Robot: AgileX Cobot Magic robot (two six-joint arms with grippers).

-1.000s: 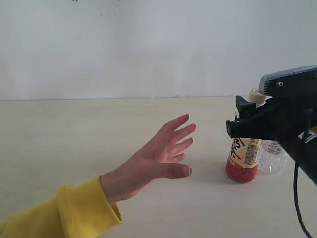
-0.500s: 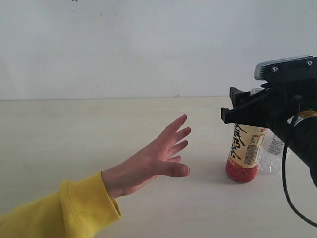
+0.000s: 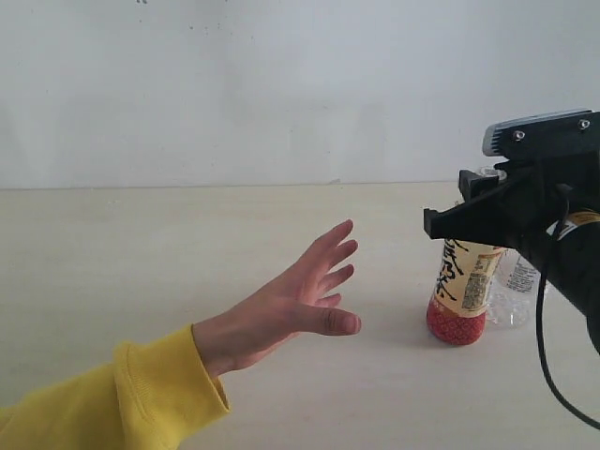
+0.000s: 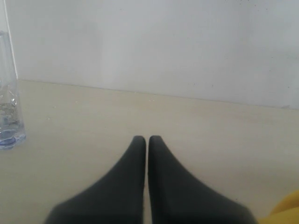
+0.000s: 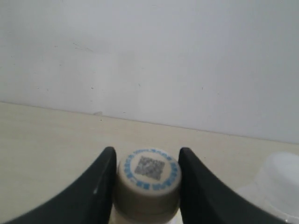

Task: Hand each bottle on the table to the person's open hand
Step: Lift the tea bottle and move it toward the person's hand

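Note:
The pale yellow bottle [image 3: 463,286] with the red base stands right of centre on the table [image 3: 141,244], leaning slightly. My right gripper [image 3: 448,221] is shut on its beige cap [image 5: 147,175], a finger on either side. Just behind it stands the clear crinkled bottle [image 3: 517,298], whose white cap [image 5: 280,182] shows beside my fingers. The person's open hand [image 3: 302,298], fingers spread, hovers to the left of the yellow bottle, a short gap away. My left gripper [image 4: 147,139] is shut and empty, well above the table. The bluish clear bottle [image 4: 7,98] stands off to one side of it.
The yellow fleece sleeve [image 3: 141,398] comes in from the lower left corner; a bit of it [image 4: 286,210] also shows by my left gripper. A plain white wall [image 3: 281,84] rises behind the table's far edge.
My right gripper rose and shifted left, then eased back right, staying at the yellow bottle's cap. The bottle now leans a little. The hand has dropped slightly.

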